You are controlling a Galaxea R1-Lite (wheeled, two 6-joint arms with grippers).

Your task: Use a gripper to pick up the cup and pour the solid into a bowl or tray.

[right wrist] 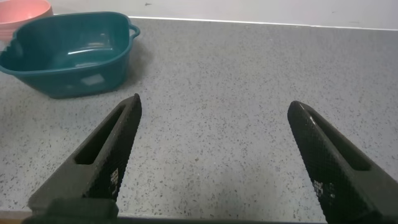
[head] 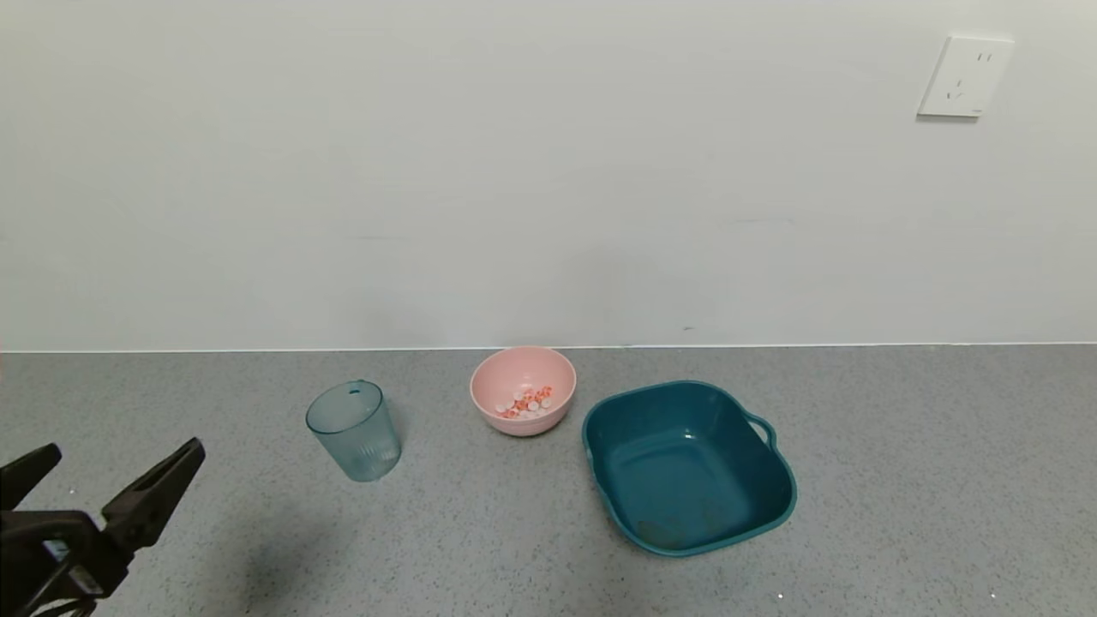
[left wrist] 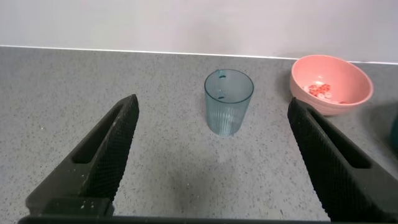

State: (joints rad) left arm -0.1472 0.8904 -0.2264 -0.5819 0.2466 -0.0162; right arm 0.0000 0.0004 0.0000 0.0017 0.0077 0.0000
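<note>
Head view: cup (head: 354, 430) upright on counter (head: 900, 480), long axis vertical, mouth up, looks empty; solid (head: 525, 403) already lies in pink bowl (head: 523, 390) just right of it, teal tray (head: 686, 467) further right, so the pour seems done; left gripper (head: 111, 467) spread, near-left, well apart from cup. Left wrist view: jaws wide, cup centred beyond them, untouched, its rim tab on the far side. Right wrist view: right gripper (right wrist: 214, 158) spread over bare counter, tray far-left; idle.

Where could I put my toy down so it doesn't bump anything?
Bare counter lies right of the teal tray, and in front of the cup and pink bowl. It's tight between bowl and tray, and the left gripper sits near-left.
</note>
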